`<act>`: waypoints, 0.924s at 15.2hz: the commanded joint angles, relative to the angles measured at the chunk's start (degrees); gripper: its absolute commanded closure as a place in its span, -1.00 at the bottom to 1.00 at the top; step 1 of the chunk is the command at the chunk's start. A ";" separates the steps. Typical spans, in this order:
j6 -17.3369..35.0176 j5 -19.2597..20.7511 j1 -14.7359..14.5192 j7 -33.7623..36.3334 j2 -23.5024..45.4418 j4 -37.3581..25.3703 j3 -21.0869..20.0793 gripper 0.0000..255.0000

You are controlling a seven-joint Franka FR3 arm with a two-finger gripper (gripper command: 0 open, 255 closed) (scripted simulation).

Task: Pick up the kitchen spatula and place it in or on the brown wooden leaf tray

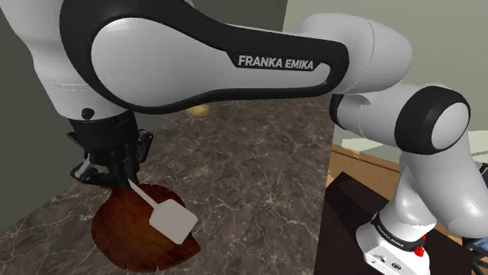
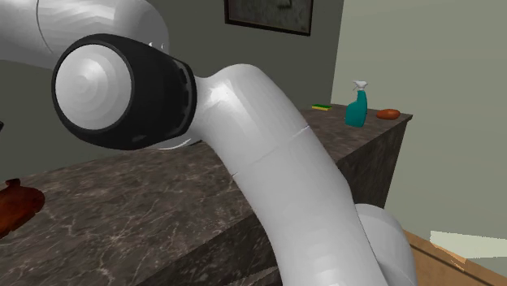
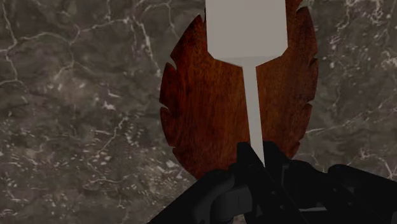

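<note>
The spatula is pale grey, with a thin handle and a flat square blade. My gripper is shut on the handle's end and hangs just over the far-left end of the brown wooden leaf tray. In the wrist view the fingers clasp the handle, and the spatula runs lengthwise over the tray, its blade above the half away from my fingers. Whether the blade touches the wood I cannot tell. One tip of the tray shows at the second exterior view's left edge.
The tray lies on a dark marble counter. At the counter's far end stand a teal spray bottle, an orange object and a green and yellow sponge. A yellowish object sits behind my arm.
</note>
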State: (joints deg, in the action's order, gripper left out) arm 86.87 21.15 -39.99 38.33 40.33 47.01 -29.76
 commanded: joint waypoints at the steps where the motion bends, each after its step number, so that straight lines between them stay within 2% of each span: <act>1: 0.44 0.35 -0.64 0.50 1.08 -0.51 0.23 1.00; 7: 7.02 -0.38 2.15 1.58 -1.51 9.16 -0.37 1.00; 14: 13.16 -0.54 3.98 2.48 -2.59 16.73 -0.52 1.00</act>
State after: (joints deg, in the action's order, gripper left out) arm 99.16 20.59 -36.18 40.62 37.83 62.75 -30.27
